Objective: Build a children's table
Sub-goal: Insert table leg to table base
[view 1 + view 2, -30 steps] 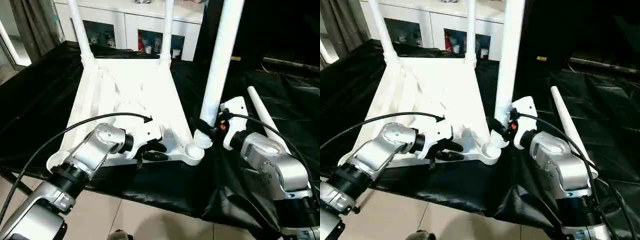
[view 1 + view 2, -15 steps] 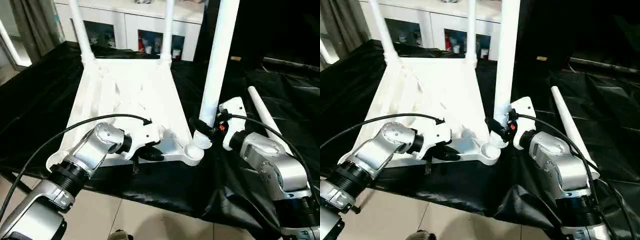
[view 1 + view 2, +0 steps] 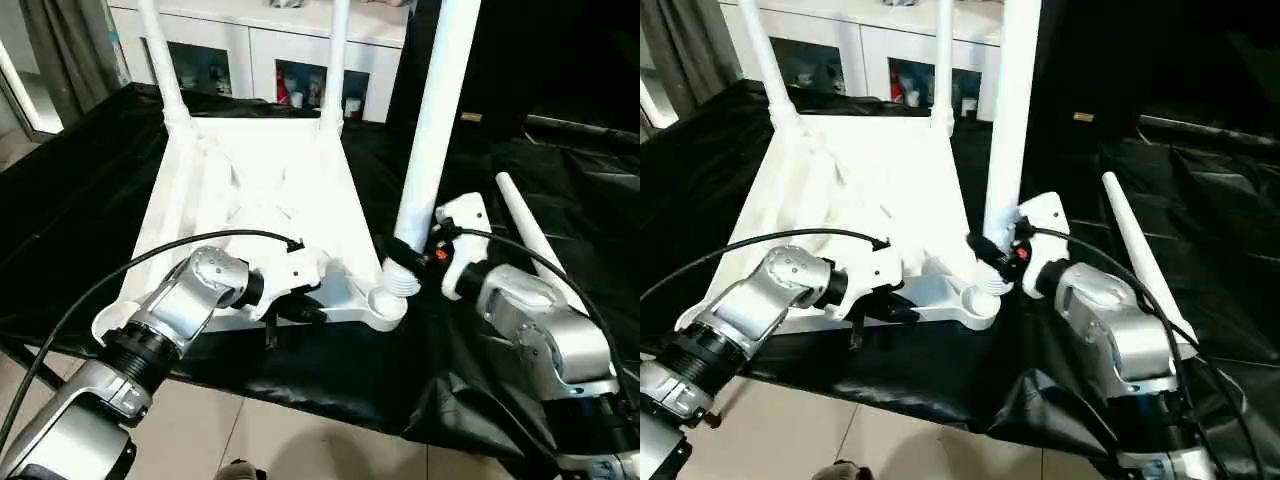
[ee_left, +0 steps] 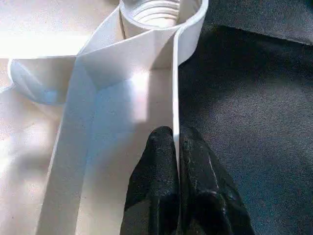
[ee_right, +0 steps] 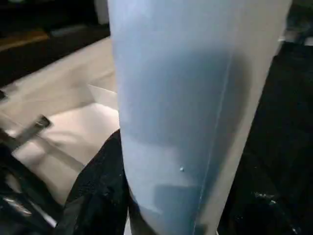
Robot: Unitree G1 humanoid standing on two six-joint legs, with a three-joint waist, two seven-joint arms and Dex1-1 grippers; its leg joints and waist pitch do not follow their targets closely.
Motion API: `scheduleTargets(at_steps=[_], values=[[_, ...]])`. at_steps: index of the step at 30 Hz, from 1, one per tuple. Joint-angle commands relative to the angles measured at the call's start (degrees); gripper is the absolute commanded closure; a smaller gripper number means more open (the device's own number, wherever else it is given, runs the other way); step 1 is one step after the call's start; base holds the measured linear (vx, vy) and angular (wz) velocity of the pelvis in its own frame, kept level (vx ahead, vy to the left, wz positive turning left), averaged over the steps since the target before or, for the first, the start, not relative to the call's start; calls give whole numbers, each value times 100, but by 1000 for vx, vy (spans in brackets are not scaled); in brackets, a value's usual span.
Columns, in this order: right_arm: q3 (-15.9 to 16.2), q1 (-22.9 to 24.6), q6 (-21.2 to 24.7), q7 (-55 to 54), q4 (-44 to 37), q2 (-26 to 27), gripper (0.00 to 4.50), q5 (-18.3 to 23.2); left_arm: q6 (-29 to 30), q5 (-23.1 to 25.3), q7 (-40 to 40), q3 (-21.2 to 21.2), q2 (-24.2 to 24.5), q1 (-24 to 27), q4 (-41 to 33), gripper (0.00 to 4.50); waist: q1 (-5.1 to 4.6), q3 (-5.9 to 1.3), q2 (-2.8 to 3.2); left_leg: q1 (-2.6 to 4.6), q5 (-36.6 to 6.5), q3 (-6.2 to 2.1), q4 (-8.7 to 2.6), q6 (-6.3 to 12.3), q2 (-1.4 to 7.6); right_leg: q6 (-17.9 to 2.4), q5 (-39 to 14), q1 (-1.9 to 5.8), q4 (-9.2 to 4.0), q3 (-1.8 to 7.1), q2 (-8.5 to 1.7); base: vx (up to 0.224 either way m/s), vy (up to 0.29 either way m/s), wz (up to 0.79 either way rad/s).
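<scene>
Plastic rim comes first, nearest the camera: the left tool (image 4: 176, 161) is closed on the thin upright edge of the upturned table top (image 3: 270, 190), one finger on each side of the wall. I judge this grip is there to steady the top against twisting.

At about 3 o'clock from that grip sits the near corner socket (image 3: 385, 305), threads showing in the left wrist view. The right tool (image 3: 408, 262) is clamped around the base of the third leg (image 3: 435, 110), held nearly upright with its ribbed end at the socket mouth, presumably so it can be screwed in.

At 2 o'clock, the fourth leg (image 3: 530, 240) lies loose on the black-covered worktop (image 3: 80, 190).

Towards 12 o'clock, two fitted legs (image 3: 160, 60) rise from the far corners, which suggests the job is half done. Beyond them stands a white cabinet (image 3: 250, 50).
</scene>
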Motion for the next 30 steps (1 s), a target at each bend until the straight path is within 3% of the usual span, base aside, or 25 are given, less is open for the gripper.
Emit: scheduleTargets(at_steps=[1, 8, 9, 11, 14, 15, 18, 23, 30], values=[[-84, -89, 112, 144, -172, -55, 261, 134, 90, 86, 172, 155, 34, -33, 155, 450, -6, -414, 73, 245, -2125, -133, -439, -414, 199, -1067, -1434, 144, -475, 181, -292, 0, 0, 0], [47, -421, 206, 449, 392, 47, 261, 216, 238, 18, 256, 383, 68, -63, 258, 450, -62, -391, 20, 212, -2258, -161, -451, -458, 189, -900, -2074, 130, -528, 165, -326, 0, 0, 0], [176, -498, 172, 571, 623, 28, 261, 130, 261, 33, 275, 406, 82, -80, 255, 450, -82, -383, -6, 208, -2264, -160, -451, -445, 187, -886, -2118, 123, -543, 164, -319, 0, 0, 0], [286, -554, 128, 649, 795, 9, 261, 35, 321, 47, 306, 432, 91, -93, 244, 450, -105, -379, 3, 197, -2250, -165, -452, -438, 186, -891, -2143, 127, -538, 163, -322, 0, 0, 0], [356, -631, 68, 698, 1005, 20, 261, -57, 442, 68, 343, 454, 93, -100, 220, 450, -111, -382, 9, 209, -2204, -157, -445, -419, 186, -933, -2049, 114, -540, 167, -315, 0, 0, 0], [379, -678, 37, 729, 1114, 20, 261, -99, 497, 22, 322, 482, 84, -71, 159, 450, -114, -362, -58, 196, -2138, -150, -447, -380, 187, -930, -2050, 115, -531, 167, -314, 0, 0, 0], [452, -817, -108, 784, 1406, -1, 261, -279, 516, -50, 230, 509, 109, 18, -49, 450, -121, -367, -34, 185, -2043, -155, -448, -379, 196, -954, -1981, 120, -514, 163, -319, 0, 0, 0], [441, -949, -298, 829, 1698, 47, 261, -311, 255, -143, 111, 562, 118, 110, -203, 450, -120, -356, -51, 190, -1894, -123, -442, -287, 193, -1055, -1526, 115, -489, 173, -290, 0, 0, 0], [232, -1048, -331, 903, 2041, 199, 261, -184, 272, -153, 23, 570, 173, 181, -330, 450, -142, -338, -42, 207, -1989, -120, -456, -294, 196, -1088, -1551, 109, -495, 179, -283, 0, 0, 0]])
